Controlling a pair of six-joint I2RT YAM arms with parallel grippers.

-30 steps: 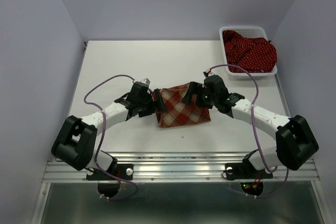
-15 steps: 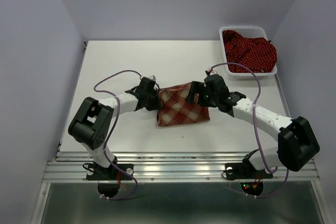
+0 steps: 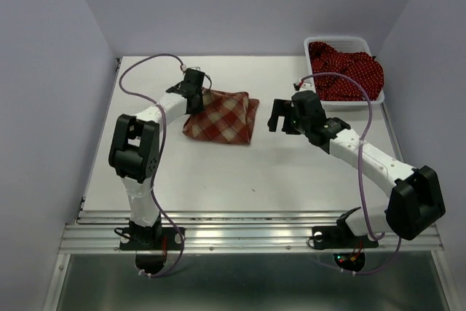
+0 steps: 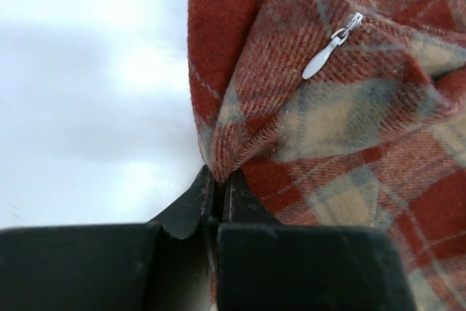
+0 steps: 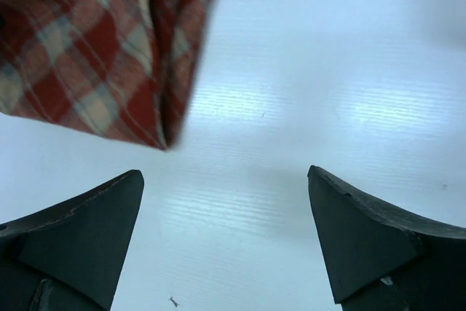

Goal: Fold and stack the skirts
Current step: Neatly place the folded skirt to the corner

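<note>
Left pincer (image 4: 217, 187) is clamped tight on a fold of the checked skirt (image 4: 349, 107), jaws pressed together with cloth bunched up between them. Right pincer (image 5: 224, 174) stands wide, holding nothing, hovering over bare surface (image 3: 218, 172) just beside the skirt's right corner.

The checked skirt lies folded in a rough rectangle at the left-back of the surface, gripped at its left corner. The dotted skirts (image 3: 346, 71) are heaped in the basket (image 3: 342, 37) at the far right, well apart.

By my reading, this is the set-down of the first folded piece. To do it well: keep the pinch on every layer, keep the cloth low so the fold doesn't flop open, lay it flat, then let go.

The left wrist view shows the zip pull (image 4: 331, 45) and the puckered edge at the grip; the top view doesn't. Only the top view shows the basket and both arms.
</note>
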